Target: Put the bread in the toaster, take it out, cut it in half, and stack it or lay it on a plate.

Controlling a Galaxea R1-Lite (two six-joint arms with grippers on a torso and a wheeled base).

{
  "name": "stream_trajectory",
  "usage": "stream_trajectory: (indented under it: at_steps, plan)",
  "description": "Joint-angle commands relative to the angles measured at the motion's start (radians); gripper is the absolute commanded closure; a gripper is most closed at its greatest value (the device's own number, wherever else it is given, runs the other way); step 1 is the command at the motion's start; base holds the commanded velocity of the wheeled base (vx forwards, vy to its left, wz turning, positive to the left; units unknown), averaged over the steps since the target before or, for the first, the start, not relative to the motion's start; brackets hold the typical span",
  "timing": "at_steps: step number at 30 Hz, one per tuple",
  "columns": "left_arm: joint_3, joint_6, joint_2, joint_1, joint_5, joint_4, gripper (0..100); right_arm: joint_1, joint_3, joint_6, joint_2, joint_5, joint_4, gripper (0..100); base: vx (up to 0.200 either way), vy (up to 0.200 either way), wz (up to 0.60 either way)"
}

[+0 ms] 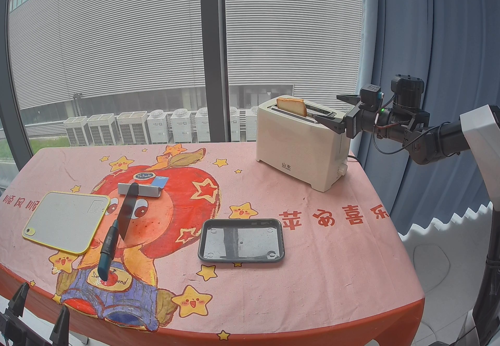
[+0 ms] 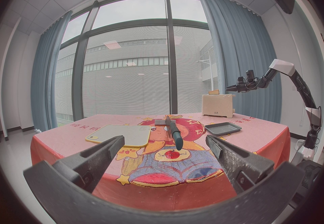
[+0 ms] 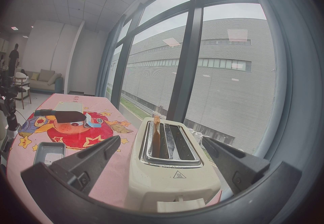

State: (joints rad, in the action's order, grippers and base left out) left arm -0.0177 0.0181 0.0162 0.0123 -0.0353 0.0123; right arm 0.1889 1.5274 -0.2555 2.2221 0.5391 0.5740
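A cream toaster (image 1: pixel 302 149) stands at the table's far right, with a browned bread slice (image 1: pixel 291 106) sticking up from its near slot. My right gripper (image 1: pixel 329 111) hovers open just right of the toaster's top, level with the slots, holding nothing. From the right wrist, the bread (image 3: pixel 156 135) stands on edge in the toaster (image 3: pixel 168 174), between the spread jaws of that gripper (image 3: pixel 160 141). My left gripper (image 2: pixel 164 140) is open and empty, off the near left edge of the table (image 1: pixel 40 313). A black plate (image 1: pixel 241 240) lies mid-table.
A knife (image 1: pixel 117 230) with a teal handle leans on a small grey stand (image 1: pixel 139 190) left of centre. A pale cutting board (image 1: pixel 65 221) with a yellow rim lies at the left. A blue curtain (image 1: pixel 432 24) hangs behind my right arm.
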Motion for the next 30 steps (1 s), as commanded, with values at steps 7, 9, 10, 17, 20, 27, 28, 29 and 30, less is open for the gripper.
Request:
stream_trajectory:
  at_steps: [7, 9, 10, 17, 20, 27, 28, 29, 30]
  plan:
    - [0.015, 0.000, -0.005, 0.000, 0.000, 0.000, 0, -0.002, -0.093, -0.001, -0.067, -0.007, 0.030, 100, 0.000, 0.000, 0.00]
    - [0.013, 0.000, -0.005, 0.000, 0.000, 0.000, 0, -0.006, -0.112, 0.001, -0.081, -0.007, 0.036, 100, 0.000, 0.000, 0.00]
    - [0.015, 0.000, -0.005, 0.000, 0.000, 0.000, 0, -0.009, -0.133, 0.001, -0.093, -0.007, 0.038, 100, 0.000, 0.000, 0.00]
    - [0.015, 0.000, -0.005, 0.000, 0.000, 0.000, 0, -0.019, -0.196, 0.024, -0.150, -0.016, 0.040, 100, 0.000, 0.000, 0.00]
    - [0.015, 0.000, -0.005, 0.000, 0.000, 0.000, 0, -0.025, -0.220, 0.056, -0.173, -0.051, 0.056, 100, 0.000, 0.000, 0.00]
    - [0.015, 0.000, -0.005, 0.000, 0.000, 0.000, 0, 0.000, -0.296, 0.187, -0.245, -0.073, 0.116, 100, 0.000, 0.000, 0.00]
    - [0.015, 0.000, -0.005, 0.000, 0.000, 0.000, 0, 0.006, -0.308, 0.197, -0.254, -0.079, 0.116, 100, 0.000, 0.000, 0.00]
    - [0.015, 0.000, -0.005, 0.000, 0.000, 0.000, 0, 0.007, -0.314, 0.199, -0.259, -0.085, 0.116, 100, 0.000, 0.000, 0.00]
    - [0.015, 0.000, -0.005, 0.000, 0.000, 0.000, 0, 0.009, -0.328, 0.200, -0.265, -0.105, 0.116, 100, 0.000, 0.000, 0.00]
